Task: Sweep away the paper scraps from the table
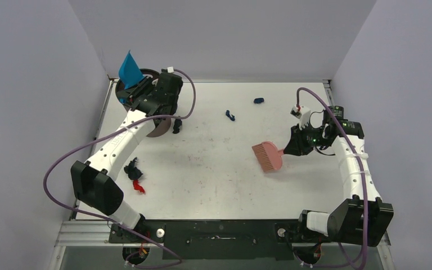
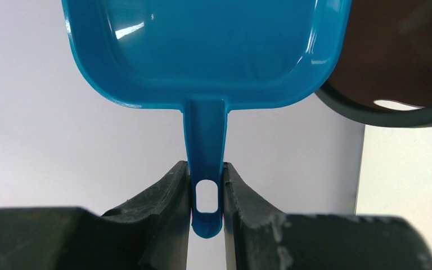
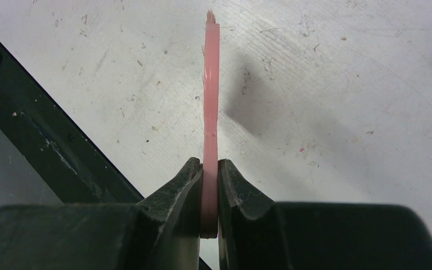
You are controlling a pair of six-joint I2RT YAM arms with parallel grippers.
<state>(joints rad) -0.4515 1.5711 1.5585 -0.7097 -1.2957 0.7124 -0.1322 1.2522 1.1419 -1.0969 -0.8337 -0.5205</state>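
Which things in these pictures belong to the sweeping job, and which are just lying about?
Job: paper scraps, pink brush in the right gripper, blue dustpan in the left gripper, brown bin at the table's far left, table.
Lying about: red bit, possibly another scrap.

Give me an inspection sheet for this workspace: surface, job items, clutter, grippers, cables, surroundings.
Surface: white table, scuffed, with faint reddish marks.
Job's things: dark blue paper scraps lie scattered in four spots, none gathered; a brown bin sits at the far left.
Clutter: a red scrap lies beside the near-left dark scraps.
Grippers: left gripper is shut on the blue dustpan handle; right gripper is shut on the pink brush.
Cables: purple cables hang in loose loops along both arms.
Surroundings: grey walls on three sides.
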